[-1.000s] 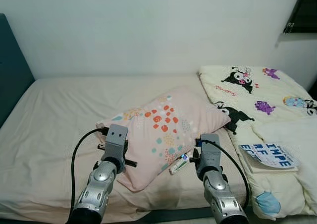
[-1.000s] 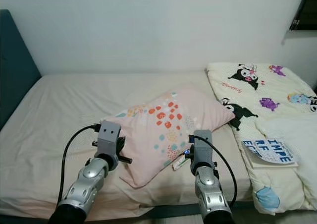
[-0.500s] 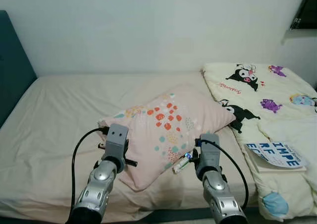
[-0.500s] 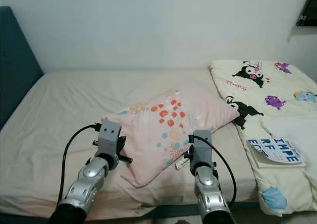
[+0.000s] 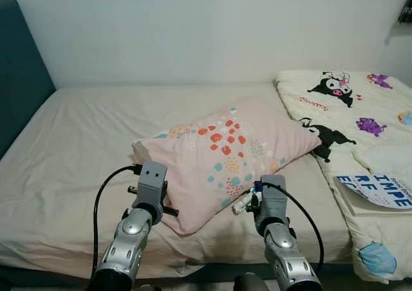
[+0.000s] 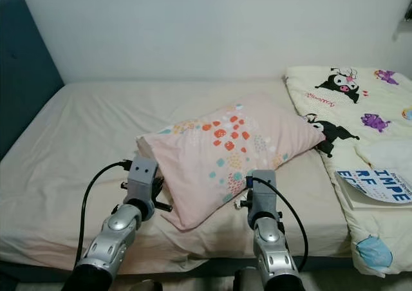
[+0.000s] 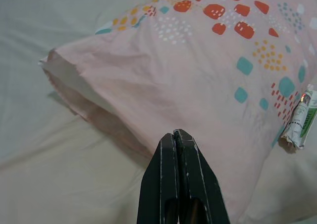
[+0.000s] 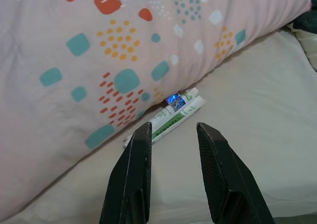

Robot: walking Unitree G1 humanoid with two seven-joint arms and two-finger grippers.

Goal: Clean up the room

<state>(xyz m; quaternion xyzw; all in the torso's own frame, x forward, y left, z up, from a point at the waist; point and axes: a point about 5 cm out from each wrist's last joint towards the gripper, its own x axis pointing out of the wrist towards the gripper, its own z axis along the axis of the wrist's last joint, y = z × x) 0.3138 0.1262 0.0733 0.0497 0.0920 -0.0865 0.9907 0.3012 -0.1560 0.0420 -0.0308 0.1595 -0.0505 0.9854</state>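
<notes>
A pink pillow (image 5: 225, 156) with coloured spots lies slantwise in the middle of the bed. A small white and green tube (image 8: 171, 119) rests on the sheet, tucked against the pillow's near edge. My right gripper (image 8: 172, 130) is open and hovers just short of the tube, its fingers not touching it. My left gripper (image 7: 174, 135) is shut on nothing and points at the pillow's open end. The tube (image 7: 302, 119) also appears beside the pillow in the left wrist view.
A cream cartoon-print blanket (image 5: 347, 104) covers the bed's right side, with a book (image 5: 380, 191) lying on it. A teal headboard (image 5: 19, 78) stands at the left. The beige sheet (image 5: 77, 149) is bare left of the pillow. The bed's front edge (image 5: 193, 265) is close below my arms.
The whole picture has slid right, so the camera has turned left. Both grippers have come lower; pillow and tube have not moved on the bed.
</notes>
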